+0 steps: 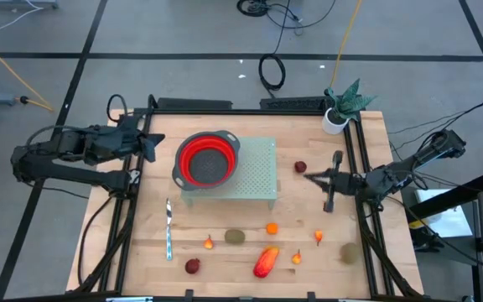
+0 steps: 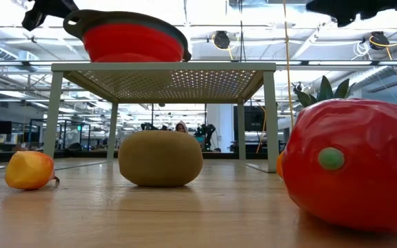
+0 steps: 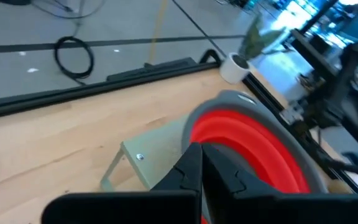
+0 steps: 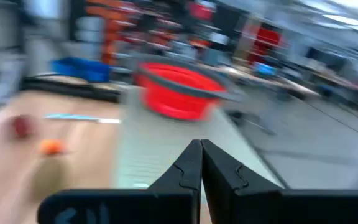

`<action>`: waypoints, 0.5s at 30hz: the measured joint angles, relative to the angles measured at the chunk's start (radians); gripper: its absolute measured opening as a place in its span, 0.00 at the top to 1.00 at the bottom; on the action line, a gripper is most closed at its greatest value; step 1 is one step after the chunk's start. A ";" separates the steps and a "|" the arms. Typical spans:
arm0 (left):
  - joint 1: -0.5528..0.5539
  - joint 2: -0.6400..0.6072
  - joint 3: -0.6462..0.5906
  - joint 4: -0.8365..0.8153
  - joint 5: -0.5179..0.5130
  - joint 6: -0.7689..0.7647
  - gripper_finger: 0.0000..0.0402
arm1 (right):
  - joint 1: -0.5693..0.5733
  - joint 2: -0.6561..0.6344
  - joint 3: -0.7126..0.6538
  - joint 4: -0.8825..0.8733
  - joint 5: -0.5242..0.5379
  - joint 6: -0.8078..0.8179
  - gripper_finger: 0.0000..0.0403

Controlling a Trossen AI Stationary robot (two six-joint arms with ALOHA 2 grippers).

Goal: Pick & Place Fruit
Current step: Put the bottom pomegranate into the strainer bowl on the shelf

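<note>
My left gripper (image 1: 152, 143) is pinched shut on nothing, just off the left rim of the red bowl (image 1: 207, 159), which sits on the pale perforated stand (image 1: 254, 172) near the table's (image 1: 225, 252) back-centre. My right gripper (image 1: 310, 176) is also closed and empty, pointing at the stand's right edge, with a dark-red round fruit (image 1: 300, 167) just beside its tips.

Most of the fruit lies along the front edge: another dark-red round one (image 1: 192, 266), the long red-orange piece (image 1: 265, 262), a brown-green oval (image 1: 235, 237), a second oval (image 1: 349, 252) toward the front-right corner, and small orange bits (image 1: 272, 227) between. The knife (image 1: 168, 228) lies front-left; I leave it.

I judge no fruit is picked yet. To do it well, I should spread the right fingers before descending, centre them over the nearest dark-red fruit, and close gently so it doesn't roll.
</note>
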 joint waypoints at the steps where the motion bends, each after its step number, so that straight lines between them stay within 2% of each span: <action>1: 0.000 -0.006 0.000 0.000 0.012 0.015 1.00 | 0.000 -0.002 0.000 0.000 0.050 0.022 1.00; 3: 0.000 -0.017 0.000 0.001 0.037 0.048 1.00 | 0.000 -0.010 0.000 -0.001 0.127 0.044 1.00; 6: 0.000 -0.028 0.000 0.002 0.064 0.090 1.00 | 0.000 -0.025 0.000 -0.001 0.175 0.055 1.00; 15: -0.019 -0.037 -0.001 0.005 0.094 0.203 1.00 | 0.000 -0.082 0.000 -0.016 0.178 0.085 1.00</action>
